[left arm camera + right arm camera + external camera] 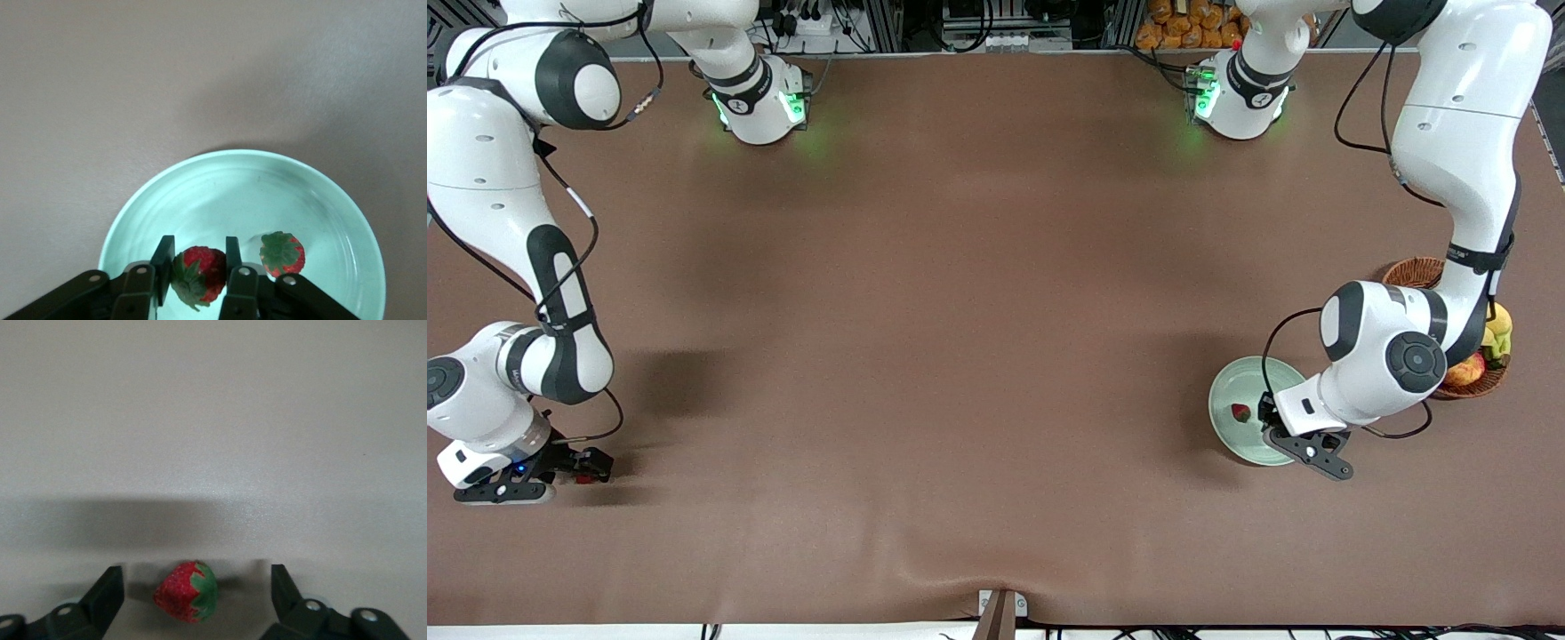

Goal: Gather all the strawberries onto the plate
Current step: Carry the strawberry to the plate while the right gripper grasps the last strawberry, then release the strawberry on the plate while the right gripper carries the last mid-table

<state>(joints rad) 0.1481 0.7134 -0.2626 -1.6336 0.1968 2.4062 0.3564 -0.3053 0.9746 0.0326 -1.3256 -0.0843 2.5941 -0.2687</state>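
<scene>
- Left end effector [197, 270] is hanging over the plate [333, 200], its fingers pinching a strawberry [199, 273] by the sides; another berry [282, 253] is lying on the plate just beside it.
- Right end effector [197, 597], fingers spread, is straddling the third berry [187, 592] on the table [960, 311], well apart from the plate.
- The berries look light, soft and easily bruised: gripping gently across the red body, not the leaves, seems best.
</scene>
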